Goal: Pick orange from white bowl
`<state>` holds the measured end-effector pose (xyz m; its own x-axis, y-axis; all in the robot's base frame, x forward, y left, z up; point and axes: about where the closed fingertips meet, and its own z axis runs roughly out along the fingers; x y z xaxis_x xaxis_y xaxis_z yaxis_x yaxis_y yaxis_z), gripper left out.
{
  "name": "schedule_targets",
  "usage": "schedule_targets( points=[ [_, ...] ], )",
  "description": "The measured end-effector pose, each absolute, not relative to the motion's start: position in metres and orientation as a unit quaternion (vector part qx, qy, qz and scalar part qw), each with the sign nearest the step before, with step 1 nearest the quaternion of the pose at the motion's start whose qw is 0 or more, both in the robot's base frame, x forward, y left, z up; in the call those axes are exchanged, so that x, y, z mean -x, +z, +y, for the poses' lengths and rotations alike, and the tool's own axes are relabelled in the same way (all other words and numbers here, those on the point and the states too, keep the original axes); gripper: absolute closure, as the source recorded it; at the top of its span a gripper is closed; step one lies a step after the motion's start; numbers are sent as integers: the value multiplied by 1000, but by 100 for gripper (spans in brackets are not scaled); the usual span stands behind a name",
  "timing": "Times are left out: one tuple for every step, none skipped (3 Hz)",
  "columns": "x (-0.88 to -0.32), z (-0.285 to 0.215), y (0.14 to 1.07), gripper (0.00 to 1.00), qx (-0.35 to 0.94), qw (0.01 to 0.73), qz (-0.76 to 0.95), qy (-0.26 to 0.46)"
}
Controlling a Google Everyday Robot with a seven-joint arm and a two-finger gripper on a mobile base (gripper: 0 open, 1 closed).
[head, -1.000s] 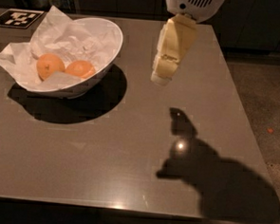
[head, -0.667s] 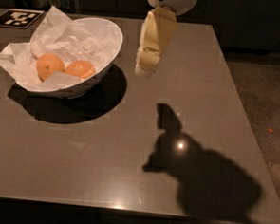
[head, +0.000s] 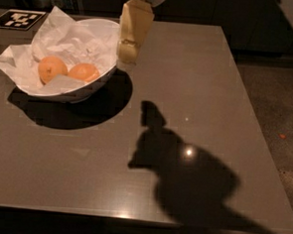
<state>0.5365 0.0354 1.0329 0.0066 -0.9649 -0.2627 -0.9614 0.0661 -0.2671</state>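
Observation:
The white bowl [head: 99, 84] stands at the table's far left, lined with crumpled white paper [head: 66, 42]. Two round fruits lie in it side by side. The orange [head: 84, 71] is the deeper reddish-orange one on the right. The one to its left [head: 52, 68] is paler, with a dark dimple. My gripper [head: 126, 57] hangs point-down from the top of the view, at the bowl's right rim. It is above and to the right of the orange and holds nothing that I can see.
A black-and-white marker tag [head: 18, 19] lies at the table's far left corner. The arm's dark shadow [head: 182, 176] falls across the middle of the grey table [head: 203, 82]. The table's right edge borders speckled floor [head: 281, 117].
My gripper has moved left across the table, from right of the bowl to its right rim. Its shadow has shifted left too. The fruits and bowl have not moved.

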Motion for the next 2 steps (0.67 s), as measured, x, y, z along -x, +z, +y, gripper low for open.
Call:
schedule_targets(
  points=[
    [-550, 55, 1031, 0, 685, 195, 702, 7],
    [-571, 74, 1025, 0, 663, 185, 725, 23]
  ],
)
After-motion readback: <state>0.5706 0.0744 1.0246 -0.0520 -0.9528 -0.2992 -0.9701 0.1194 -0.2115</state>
